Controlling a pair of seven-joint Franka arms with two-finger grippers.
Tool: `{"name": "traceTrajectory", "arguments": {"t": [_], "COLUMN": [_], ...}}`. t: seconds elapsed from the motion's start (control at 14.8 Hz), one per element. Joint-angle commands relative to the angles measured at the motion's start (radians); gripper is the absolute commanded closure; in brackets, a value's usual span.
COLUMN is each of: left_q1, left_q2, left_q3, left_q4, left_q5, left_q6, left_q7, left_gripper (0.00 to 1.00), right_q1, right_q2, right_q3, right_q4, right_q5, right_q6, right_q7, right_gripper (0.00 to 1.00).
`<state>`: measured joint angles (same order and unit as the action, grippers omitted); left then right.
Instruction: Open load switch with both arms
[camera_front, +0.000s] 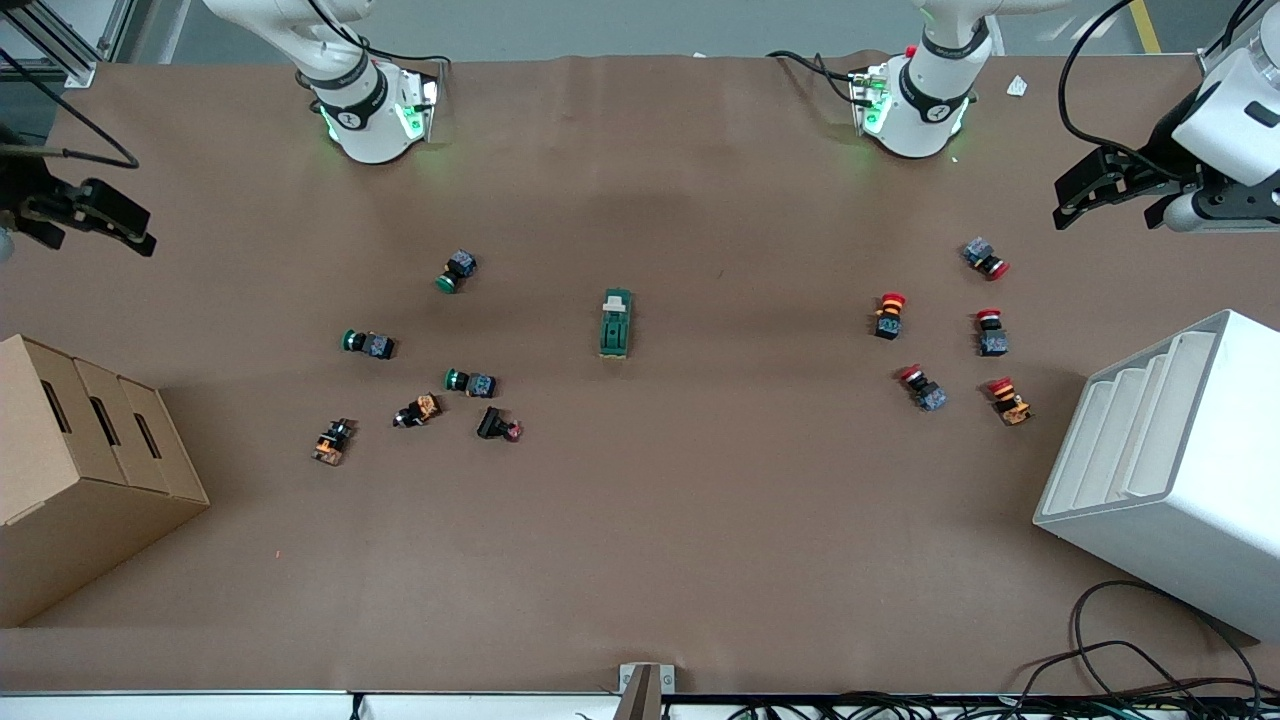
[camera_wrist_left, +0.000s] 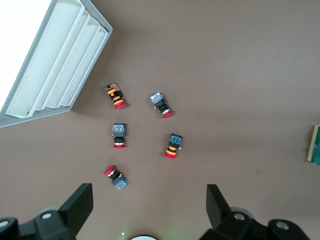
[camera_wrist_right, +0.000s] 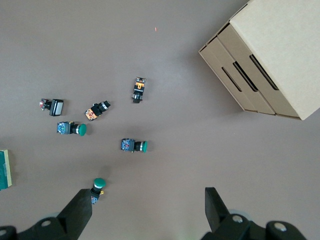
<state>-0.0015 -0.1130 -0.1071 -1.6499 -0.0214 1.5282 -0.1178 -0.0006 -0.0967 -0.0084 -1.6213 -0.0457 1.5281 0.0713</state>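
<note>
The load switch (camera_front: 616, 323), a dark green oblong block with a white tab at the end toward the robots' bases, lies alone in the middle of the table. Only its edge shows in the left wrist view (camera_wrist_left: 316, 145) and in the right wrist view (camera_wrist_right: 4, 170). My left gripper (camera_front: 1107, 212) hangs open over the left arm's end of the table, well away from the switch. In its wrist view the left gripper (camera_wrist_left: 150, 205) has nothing between its fingers. My right gripper (camera_front: 95, 238) is open and empty over the right arm's end, as the right gripper (camera_wrist_right: 148, 207) shows in its wrist view.
Several red push buttons (camera_front: 940, 335) lie toward the left arm's end, beside a white slotted rack (camera_front: 1170, 460). Green, orange and black buttons (camera_front: 420, 370) lie toward the right arm's end, beside a cardboard box (camera_front: 80, 470). Cables (camera_front: 1130, 670) trail at the front edge.
</note>
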Motion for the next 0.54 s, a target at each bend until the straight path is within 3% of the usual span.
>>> {"name": "traceTrajectory", "arguments": {"t": [0.0, 0.47], "left_q1": [0.005, -0.003], "left_q2": [0.001, 0.024], "left_q3": [-0.005, -0.006], "left_q4": [0.022, 0.045], "left_q5": [-0.015, -0.011], "left_q6": [-0.013, -0.013], "left_q7": [-0.006, -0.014], "left_gripper": [0.0, 0.0], "right_q1": [-0.004, -0.024], "right_q2": [-0.046, -0.052], "right_q3": [-0.004, -0.027], "right_q4": [-0.045, -0.034], "right_q5": [0.017, 0.061], "right_q6": [0.015, -0.049], "right_q7": [0.007, -0.001], "right_gripper": [0.0, 0.0]}}
